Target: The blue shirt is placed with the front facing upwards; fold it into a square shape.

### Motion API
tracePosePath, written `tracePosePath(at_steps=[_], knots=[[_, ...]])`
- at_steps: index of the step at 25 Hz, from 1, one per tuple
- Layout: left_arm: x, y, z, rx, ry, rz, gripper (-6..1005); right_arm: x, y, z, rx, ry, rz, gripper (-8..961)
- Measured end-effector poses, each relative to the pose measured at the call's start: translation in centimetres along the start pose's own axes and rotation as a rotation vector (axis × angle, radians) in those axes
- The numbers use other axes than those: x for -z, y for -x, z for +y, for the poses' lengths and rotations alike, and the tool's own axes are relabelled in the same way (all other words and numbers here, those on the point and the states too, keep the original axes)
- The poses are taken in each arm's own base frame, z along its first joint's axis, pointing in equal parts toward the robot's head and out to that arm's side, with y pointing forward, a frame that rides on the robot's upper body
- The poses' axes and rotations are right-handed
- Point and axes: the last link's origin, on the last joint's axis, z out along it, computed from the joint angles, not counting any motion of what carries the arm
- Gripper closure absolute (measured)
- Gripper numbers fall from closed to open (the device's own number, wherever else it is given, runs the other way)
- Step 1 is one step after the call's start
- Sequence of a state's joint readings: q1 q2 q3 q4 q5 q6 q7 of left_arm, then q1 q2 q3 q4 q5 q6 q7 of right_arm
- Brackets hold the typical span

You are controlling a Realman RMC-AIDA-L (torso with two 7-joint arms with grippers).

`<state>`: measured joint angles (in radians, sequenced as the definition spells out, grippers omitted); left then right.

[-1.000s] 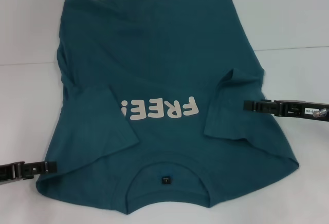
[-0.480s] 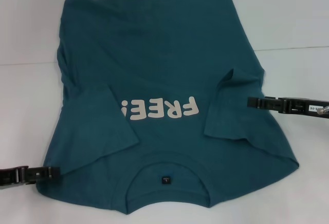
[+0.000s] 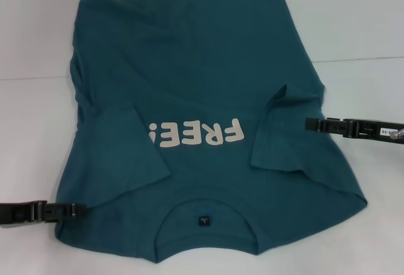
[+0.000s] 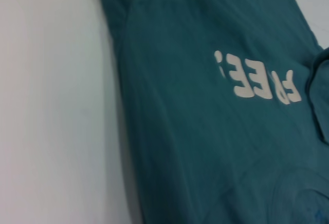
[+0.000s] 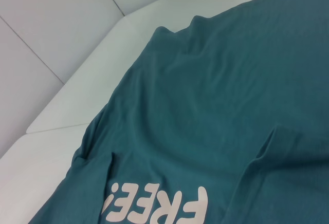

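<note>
- The large teal-blue cotton T-shirt (image 3: 196, 130) with pale "FREE!" lettering (image 3: 196, 134) lies front-up on the white table (image 3: 360, 29), both sleeves already folded in over the chest.
- Its long axis runs away from the robot, collar nearest, hem farthest.
- The left gripper (image 3: 77, 210) sits at the near shoulder edge, the right gripper (image 3: 309, 123) at the folded sleeve's side, probably placed to take the side edges; whether their fingers are open cannot be told.

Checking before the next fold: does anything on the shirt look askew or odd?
Nothing damaged. The blue shirt lies front up with both sleeves folded in, but unevenly: the sleeve by the right gripper is bunched and ridged, the one on the left gripper side lies flatter. The far hem looks rumpled.
</note>
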<state>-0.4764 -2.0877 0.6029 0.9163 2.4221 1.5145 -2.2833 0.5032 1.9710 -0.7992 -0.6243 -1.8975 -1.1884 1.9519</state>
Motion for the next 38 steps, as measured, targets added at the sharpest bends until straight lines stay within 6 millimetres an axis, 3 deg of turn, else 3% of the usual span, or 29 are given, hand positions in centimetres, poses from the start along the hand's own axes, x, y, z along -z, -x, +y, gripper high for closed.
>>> tracePosePath(at_steps=[14,38], knots=[[1.1,0.1,-0.9,-0.005,-0.053,-0.015,123,-0.2,0.0,-0.2,0.001,-0.022,-0.005,135],[-0.5,-0.7,0.7,-0.062,-0.034,-0.077,124,-0.1,0.2,-0.2,-0.001,-0.019,-0.007,135]])
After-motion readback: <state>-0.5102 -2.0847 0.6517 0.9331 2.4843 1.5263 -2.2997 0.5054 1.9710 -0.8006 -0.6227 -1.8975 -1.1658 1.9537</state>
